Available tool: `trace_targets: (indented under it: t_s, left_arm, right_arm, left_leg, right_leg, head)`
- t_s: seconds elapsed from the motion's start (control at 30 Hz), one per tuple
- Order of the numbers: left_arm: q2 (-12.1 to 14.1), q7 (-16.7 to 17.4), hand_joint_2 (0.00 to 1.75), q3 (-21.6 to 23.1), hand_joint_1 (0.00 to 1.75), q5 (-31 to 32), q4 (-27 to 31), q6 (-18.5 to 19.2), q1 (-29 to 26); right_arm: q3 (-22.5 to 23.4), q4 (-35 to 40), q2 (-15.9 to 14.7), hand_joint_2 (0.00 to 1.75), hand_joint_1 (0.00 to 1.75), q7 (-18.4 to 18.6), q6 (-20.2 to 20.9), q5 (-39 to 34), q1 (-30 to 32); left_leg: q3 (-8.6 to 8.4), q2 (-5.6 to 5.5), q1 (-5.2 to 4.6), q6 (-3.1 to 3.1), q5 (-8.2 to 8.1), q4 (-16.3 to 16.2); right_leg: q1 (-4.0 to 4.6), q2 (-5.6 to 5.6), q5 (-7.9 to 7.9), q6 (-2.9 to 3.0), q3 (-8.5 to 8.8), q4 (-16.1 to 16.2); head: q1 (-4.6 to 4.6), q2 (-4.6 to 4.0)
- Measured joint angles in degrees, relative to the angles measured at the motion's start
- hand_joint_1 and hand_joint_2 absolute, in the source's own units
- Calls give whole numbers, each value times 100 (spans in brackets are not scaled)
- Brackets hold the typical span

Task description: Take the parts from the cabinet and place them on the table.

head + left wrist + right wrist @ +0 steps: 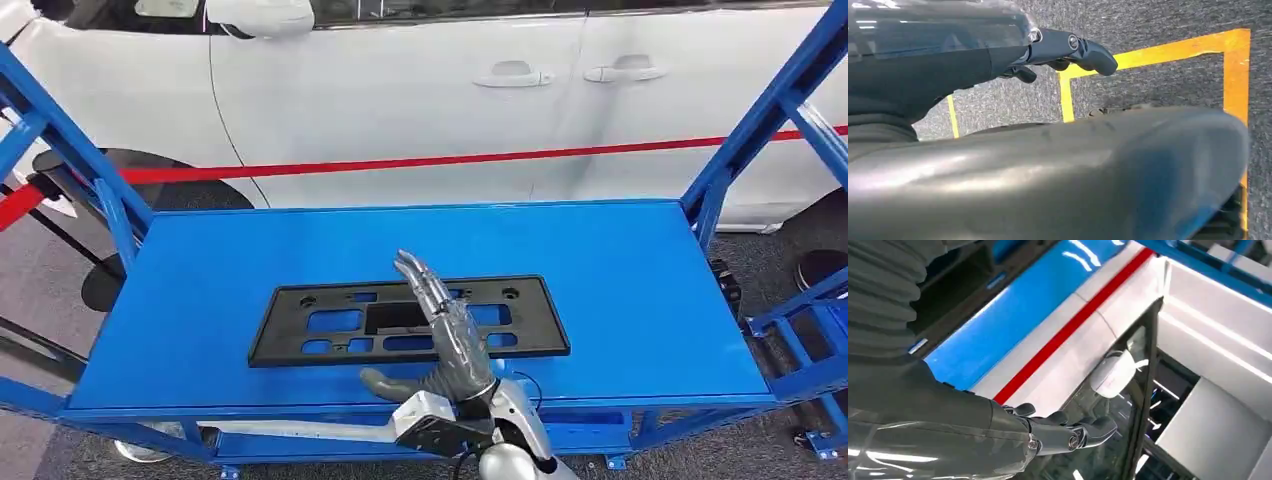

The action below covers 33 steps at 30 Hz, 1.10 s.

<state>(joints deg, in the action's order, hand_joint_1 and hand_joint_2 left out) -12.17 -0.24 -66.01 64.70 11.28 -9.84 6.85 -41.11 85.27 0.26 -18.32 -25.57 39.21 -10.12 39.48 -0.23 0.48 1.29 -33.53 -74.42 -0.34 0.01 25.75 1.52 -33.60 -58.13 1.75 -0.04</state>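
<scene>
Hovering empty over the black plate [408,321], the right hand [452,340] spreads its fingers; left hand [1063,50] hangs open.

The part [405,320] lies flat on the table [620,290], centre-low in the head view. The right hand [445,335] reaches over its middle from the lower edge. Behind the table, a car [400,90] fills the upper frame.

No text, label, brand or number can be read on anything in these views
</scene>
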Motion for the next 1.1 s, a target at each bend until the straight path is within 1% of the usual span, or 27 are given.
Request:
trace_targets:
  t_s: [0.03, 0.07, 0.1, 0.13, 0.17, 0.27, 0.3, 0.33, 0.37, 0.4, 0.43, 0.47, 0.5, 0.53, 0.57, 0.6, 0.63, 0.67, 0.7, 0.8, 0.87, 0.9, 0.97, 1.0, 1.03, 1.07, 1.1]
  left_arm:
    - [2, -2, 0, 0, 0, 0, 0, 0, 2]
    - [2, -4, 0, 0, 0, 0, 0, 0, 5]
    - [2, -11, 0, 0, 0, -4, 0, -2, 10]
    - [2, -13, 0, 2, 0, -11, 0, -2, 13]
    - [0, -29, 0, 2, 0, -15, 0, 0, 19]
    - [2, -24, 0, 2, 0, 13, 0, 13, 9]
    - [0, -15, 0, 4, 0, 20, 0, 20, 19]
    - [0, -7, 0, 11, 0, 37, 0, 26, 35]
    - [0, 2, 0, 22, 0, 39, 0, 26, 48]
    - [0, 9, 0, 33, 0, 53, 0, 24, 54]
    - [2, 9, 0, 42, 0, 57, 0, 24, 52]
    - [2, 9, 0, 44, 0, 61, 0, 24, 47]
    - [0, 9, 0, 46, 0, 65, 0, 24, 42]
    - [0, 7, 0, 46, 0, 68, 0, 22, 42]
    - [0, 4, 0, 46, 0, 68, 0, 20, 44]
    - [0, -2, 0, 48, 0, 66, 0, 15, 50]
    - [0, -7, 0, 48, 0, 66, 0, 15, 52]
    - [-2, -11, 0, 48, 0, 66, 0, 15, 51]
    - [-2, -13, 0, 48, 0, 66, 0, 15, 57]
    - [-2, -22, 0, 50, 0, 70, 0, 20, 54]
    - [4, -26, 0, 52, 0, 77, 0, 26, 61]
    - [4, -26, 0, 52, 0, 79, 0, 26, 63]
    - [7, -26, 0, 52, 0, 81, 0, 26, 59]
    - [7, -26, 0, 52, 0, 81, 0, 26, 53]
    - [7, -26, 0, 52, 0, 81, 0, 26, 44]
    - [9, -26, 0, 52, 0, 81, 0, 26, 38]
    - [11, -26, 0, 52, 0, 81, 0, 26, 38]
  right_arm:
    - [-31, -46, -11, 175, 0, 20, -31, 46, -1]
    - [-48, -72, -18, 175, 0, 29, -62, 92, -2]
    - [-72, -116, -24, 175, 0, 31, -134, 215, -12]
    - [-98, -164, -26, 175, 0, 55, -193, 364, -27]
    - [-129, -210, -26, 175, 0, 88, -252, 506, -59]
    - [-214, -439, -26, 175, 0, 277, -324, 946, -213]
    - [-223, -503, -29, 175, 0, 341, -326, 1074, -276]
    - [-232, -577, -33, 175, 0, 416, -326, 1242, -334]
    - [-256, -654, -50, 175, 0, 484, -326, 1406, -404]
    - [-286, -755, -85, 175, 0, 535, -319, 1577, -466]
    - [-315, -857, -134, 175, 0, 562, -297, 1662, -515]
    - [-333, -949, -182, 175, 0, 562, -238, 1661, -564]
    - [-358, -1047, -240, 175, 0, 553, -161, 1633, -622]
    - [-378, -1123, -280, 175, 0, 538, -110, 1607, -697]
    - [-403, -1163, -302, 175, 0, 536, -68, 1582, -800]
    - [-439, -1220, -339, 175, 0, 529, 4, 1537, -900]
    - [-455, -1237, -361, 175, 0, 523, 31, 1519, -940]
    - [-462, -1250, -378, 175, 0, 512, 59, 1495, -979]
    - [-490, -1283, -415, 175, 0, 497, 130, 1441, -1063]
    - [-647, -1403, -595, 175, 0, 450, 323, 1347, -1389]
    - [-704, -1445, -662, 175, 0, 450, 336, 1338, -1506]
    - [-735, -1465, -689, 175, 0, 450, 341, 1338, -1574]
    - [-803, -1495, -717, 175, 0, 450, 345, 1336, -1619]
    - [-828, -1513, -737, 175, 0, 450, 349, 1336, -1624]
    - [-859, -1537, -760, 175, 0, 457, 354, 1329, -1624]
    - [-879, -1552, -772, 175, 0, 459, 356, 1320, -1625]
    - [-892, -1561, -778, 175, 0, 461, 356, 1316, -1630]
  left_leg:
    - [-162, 0, 14, 5, 267, 377]
    - [-320, 1, 20, 3, 462, 725]
    - [-600, 4, 27, -11, 746, 1314]
    - [-700, 4, 19, -40, 645, 1505]
    - [-714, -8, -4, -98, 674, 1582]
    - [-687, -9, -29, -207, 709, 1592]
    - [-712, -4, 9, -268, 751, 1652]
    - [-719, 1, 6, -290, 765, 1670]
    - [-715, 3, 6, -316, 769, 1670]
    - [-711, 4, -2, -319, 769, 1669]
    - [-709, 4, -10, -325, 767, 1668]
    - [-708, 4, -18, -332, 763, 1666]
    - [-714, 1, -21, -333, 763, 1664]
    - [-720, -2, -27, -332, 761, 1663]
    - [-730, -3, -36, -329, 758, 1662]
    - [-745, -5, -43, -322, 752, 1662]
    - [-751, -6, -43, -317, 747, 1663]
    - [-750, -4, -38, -313, 745, 1667]
    - [-728, -5, -83, -284, 736, 1647]
    - [-725, 1, -52, -196, 753, 1680]
    - [-716, -1, -65, -134, 687, 1619]
    - [-611, 0, -57, -106, 509, 1359]
    - [-171, 0, -29, -82, 71, 439]
    - [47, 0, -26, -69, -76, 11]
    - [180, 1, -23, -58, -92, -218]
    - [163, 1, -15, -52, 50, -124]
    - [14, 1, -7, -50, 288, 206]
  right_leg:
    - [-2, 6, 8, -12, 5, -11]
    - [-4, 10, 17, -25, 11, -20]
    - [-6, 13, 37, -52, 23, -42]
    - [11, 11, 47, -77, 18, -51]
    - [27, 21, 59, -104, -6, -82]
    - [12, 18, 15, -202, -11, -39]
    - [4, 20, 49, -228, -24, -65]
    - [-10, 12, 156, -257, -70, -209]
    - [-9, 12, 365, -285, -234, -543]
    - [-18, 11, 583, -307, -453, -1000]
    - [-24, 10, 743, -321, -659, -1415]
    - [-27, 10, 798, -327, -815, -1710]
    - [-28, 11, 704, -325, -834, -1718]
    - [-27, 11, 511, -309, -740, -1489]
    - [-25, 11, 270, -282, -550, -1090]
    - [-20, 11, 5, -240, -288, -552]
    - [-10, 10, -109, -212, -156, -294]
    - [8, 7, -78, -184, -96, -111]
    - [34, 4, -26, -170, -45, -29]
    - [58, 26, -40, -129, -72, -24]
    - [-11, 5, -84, -82, -15, 74]
    - [-10, 3, -82, -48, 1, 88]
    - [6, -3, -74, -27, 2, 85]
    - [9, -6, -70, -20, -3, 80]
    - [9, -6, -65, -15, -4, 75]
    - [8, -3, -60, -14, 5, 72]
    - [7, 3, -51, -22, 19, 67]
  head:
    - [0, 0]
    - [0, 0]
    - [0, 0]
    - [-2, 0]
    - [-2, 0]
    - [-9, 0]
    - [-4, 0]
    - [-13, 0]
    - [-13, 0]
    - [-11, 0]
    - [-13, 0]
    - [-11, 0]
    - [-11, 0]
    - [-13, 0]
    - [-11, 0]
    - [-13, 0]
    - [-11, 0]
    - [-11, 0]
    - [-11, 0]
    - [-7, 0]
    - [-4, 0]
    - [-2, 0]
    - [2, 0]
    - [0, 0]
    - [0, 0]
    - [2, 0]
    - [0, 0]
